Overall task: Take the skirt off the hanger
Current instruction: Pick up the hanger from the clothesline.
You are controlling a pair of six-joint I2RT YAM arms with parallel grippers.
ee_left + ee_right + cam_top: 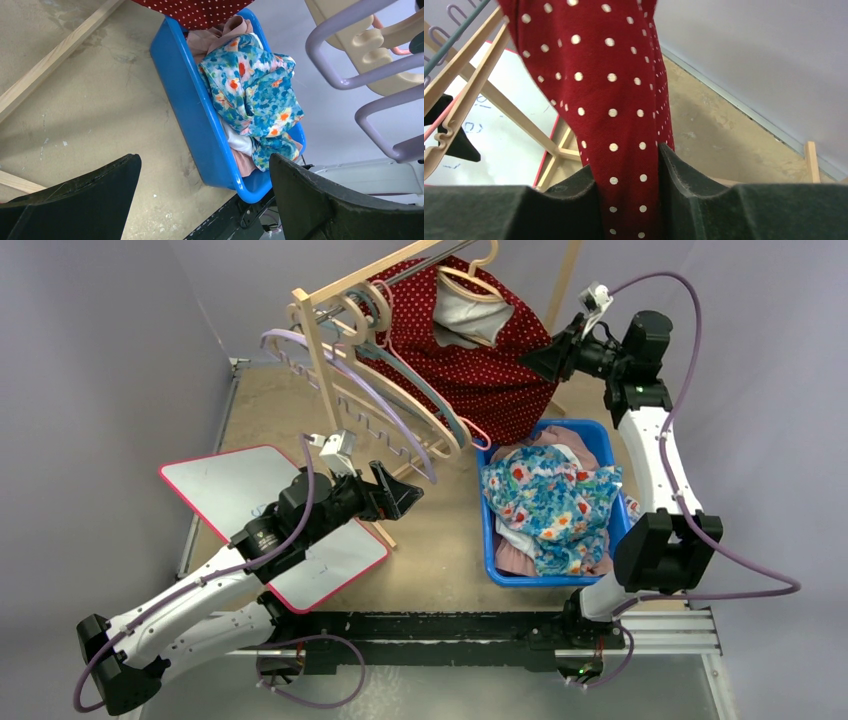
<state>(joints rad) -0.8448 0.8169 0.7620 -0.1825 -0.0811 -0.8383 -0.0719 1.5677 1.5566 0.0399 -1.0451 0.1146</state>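
right pincer [532, 360]: closed onto red polka-dot skirt [480, 370] | left pincer [402, 496]: spread wide, empty | blue bin [486, 540], right: floral garment [550, 505] over pink and white clothes [512, 558]

Plain grey-lilac walls [90, 360] close in the scene on the left, back and right, evenly lit with no hard shadows. The surface [440, 540] is a tan, scuffed board with pale worn patches. A metal strip [734, 98] runs along its far edge where it meets the wall. A white board [220, 490] with a red rim lies flat on the left side. A pale wooden rack [315, 350] stands toward the back, and a black rail [440, 625] runs along the near edge.
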